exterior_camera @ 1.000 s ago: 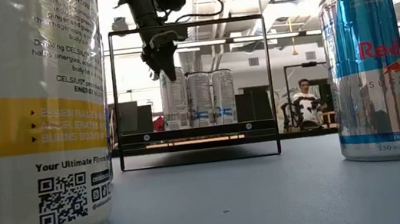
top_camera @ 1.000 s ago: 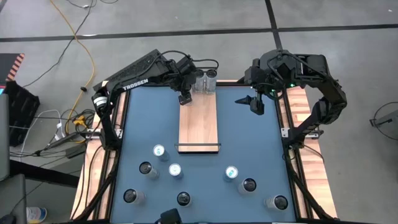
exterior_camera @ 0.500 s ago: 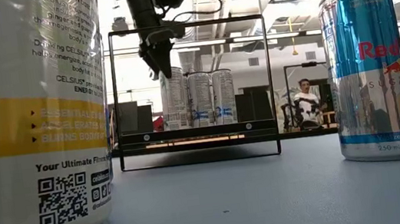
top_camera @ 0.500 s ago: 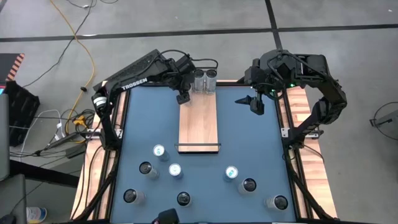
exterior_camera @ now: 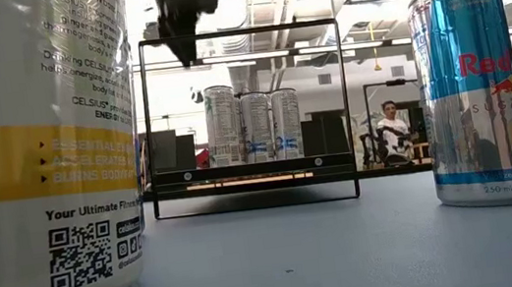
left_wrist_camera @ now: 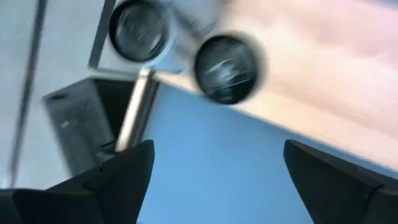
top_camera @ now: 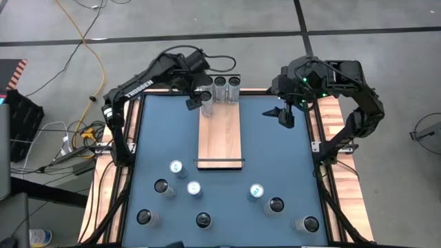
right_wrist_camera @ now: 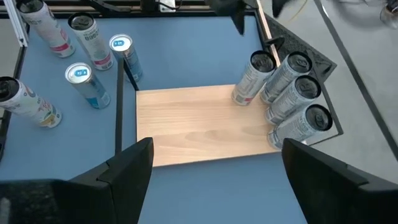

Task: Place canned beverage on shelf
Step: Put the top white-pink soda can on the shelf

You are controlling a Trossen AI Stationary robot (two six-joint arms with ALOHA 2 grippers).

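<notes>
Beside the shelf (top_camera: 220,134), left claw (top_camera: 193,103) hangs wide open, holding nothing.

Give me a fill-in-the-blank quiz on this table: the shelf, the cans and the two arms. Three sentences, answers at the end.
1. The cans at the far end of the shelf all stand ___.
2. The left pincer and the right pincer are both ___ and hold nothing.
3. The shelf lies on a table top coloured ___.

Missing words: upright; open; blue
</notes>
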